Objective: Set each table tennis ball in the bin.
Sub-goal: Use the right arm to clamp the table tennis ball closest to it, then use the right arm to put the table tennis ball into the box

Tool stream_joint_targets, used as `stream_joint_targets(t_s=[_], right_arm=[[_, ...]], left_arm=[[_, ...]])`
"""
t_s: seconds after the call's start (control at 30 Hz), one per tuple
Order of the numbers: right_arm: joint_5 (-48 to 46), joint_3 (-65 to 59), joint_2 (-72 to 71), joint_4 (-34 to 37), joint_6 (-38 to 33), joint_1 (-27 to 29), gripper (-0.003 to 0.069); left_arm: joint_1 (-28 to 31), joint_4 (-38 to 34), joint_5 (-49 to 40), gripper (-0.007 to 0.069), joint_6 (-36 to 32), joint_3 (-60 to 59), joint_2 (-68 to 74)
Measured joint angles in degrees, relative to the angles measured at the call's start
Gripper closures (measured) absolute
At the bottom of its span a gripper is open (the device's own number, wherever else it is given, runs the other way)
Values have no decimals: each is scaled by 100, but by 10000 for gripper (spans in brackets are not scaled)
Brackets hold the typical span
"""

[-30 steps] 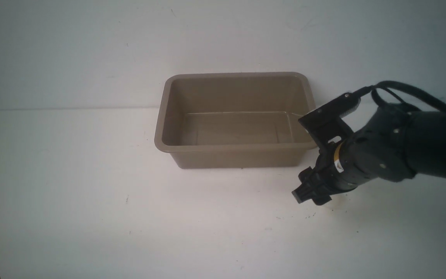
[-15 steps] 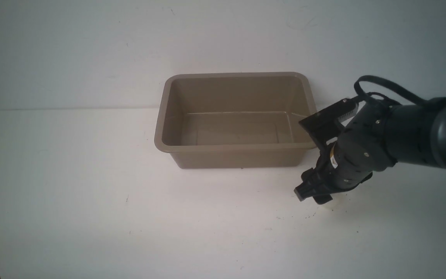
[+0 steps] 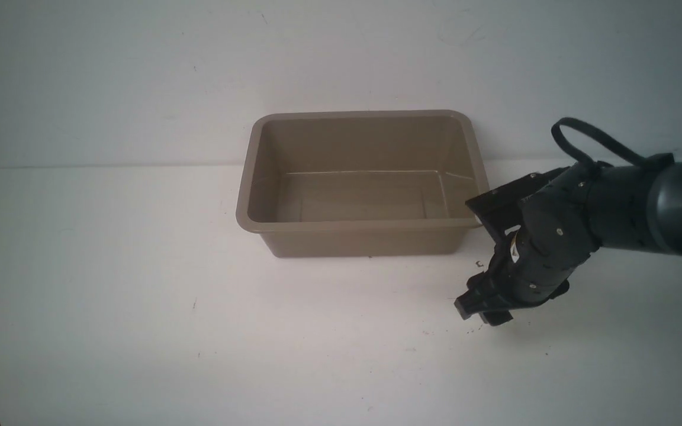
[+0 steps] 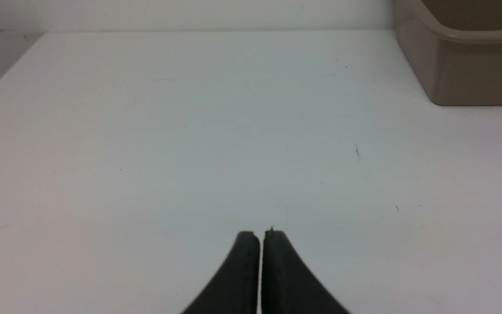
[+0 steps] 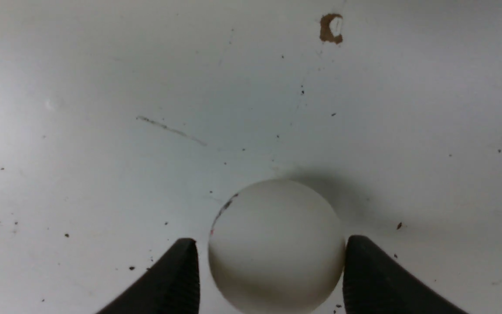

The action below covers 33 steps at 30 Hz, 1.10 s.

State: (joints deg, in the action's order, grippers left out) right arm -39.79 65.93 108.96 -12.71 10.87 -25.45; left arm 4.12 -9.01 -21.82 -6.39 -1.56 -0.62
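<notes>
The table tennis ball (image 5: 275, 246) is a white sphere resting on the white table, seen in the right wrist view. My right gripper (image 5: 272, 239) is open and straddles it: one finger touches or nearly touches the ball, and a thin gap shows at the other. In the front view the right gripper (image 3: 480, 310) is down at the table, to the right of the bin's front corner, and hides the ball. The taupe-brown bin (image 3: 359, 225) stands empty at the middle back. My left gripper (image 4: 259, 233) is shut and empty, low over bare table, with the bin (image 4: 464, 74) ahead of it and off to one side.
A white wall rises right behind the bin. A small brown chip (image 5: 331, 28) lies on the table beyond the ball. The table (image 3: 140, 296) is scattered with dark specks.
My right gripper has dropped lower onto the table and shifted slightly right. The pale glimpse of the ball under it in the front view is now covered.
</notes>
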Motion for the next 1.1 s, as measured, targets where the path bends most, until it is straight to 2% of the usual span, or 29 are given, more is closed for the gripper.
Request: stream_joint_targets(t_s=[0.07,0.3,0.6,0.8,0.97,1.1], right_arm=[[13,0,-1,-45,0,0,306],[-3,0,-1,-114,0,0,305],[-529,12,-159,-160,-5,0,305],[-511,63,-1196,-155,-21,0,305],[-173,691,-1518,-78,-182,0,305],[-114,1578,-978,-38,-408,0,305]], left_arm=[[0,0,0,629,0,0,0],[0,0,0,629,0,0,0],[0,0,0,629,0,0,0],[0,0,0,629,0,0,0],[0,0,0,629,0,0,0],[0,0,0,629,0,0,0]])
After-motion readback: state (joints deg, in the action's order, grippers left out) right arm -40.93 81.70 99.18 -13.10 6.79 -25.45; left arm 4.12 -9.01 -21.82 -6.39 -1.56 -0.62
